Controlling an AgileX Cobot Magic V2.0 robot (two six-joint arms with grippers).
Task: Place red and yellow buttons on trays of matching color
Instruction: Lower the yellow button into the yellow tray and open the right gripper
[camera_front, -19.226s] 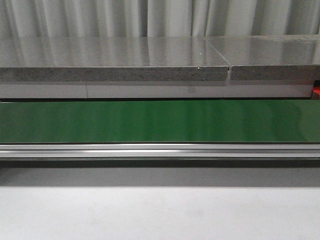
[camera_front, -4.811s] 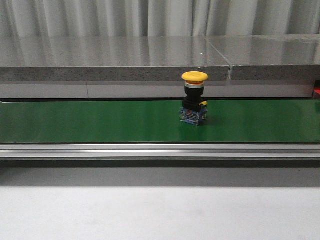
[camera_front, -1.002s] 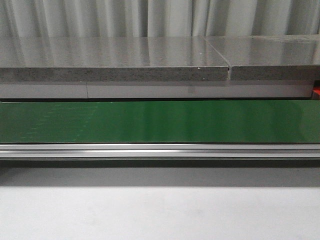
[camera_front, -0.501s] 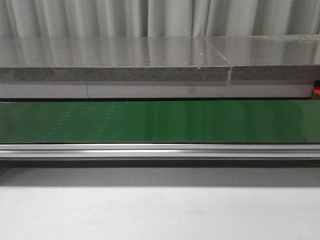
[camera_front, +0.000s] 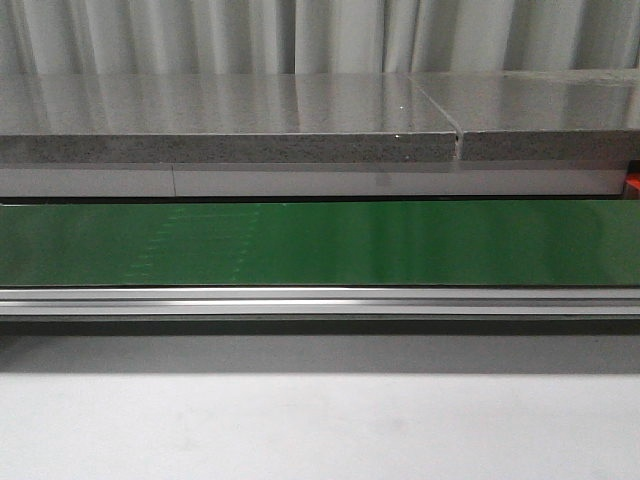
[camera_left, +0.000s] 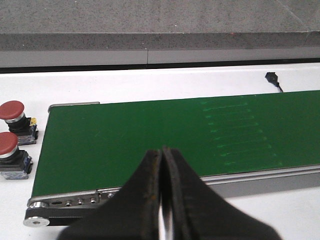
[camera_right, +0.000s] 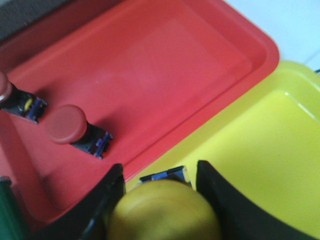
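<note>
Two red buttons (camera_left: 13, 116) stand on the white table just off the end of the green conveyor belt (camera_left: 150, 145). The left gripper (camera_left: 161, 200) hangs over the belt's near edge, fingers pressed together, holding nothing. The right gripper (camera_right: 160, 200) clamps a yellow button (camera_right: 162, 212) above the yellow tray (camera_right: 260, 165), seemingly near its border with the red tray (camera_right: 150, 70), which holds two red-capped buttons (camera_right: 70, 127).

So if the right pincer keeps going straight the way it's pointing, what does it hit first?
Likely the yellow tray: the right pincer, holding the yellow button, points at it near the red tray's edge. Depth is unclear.
</note>
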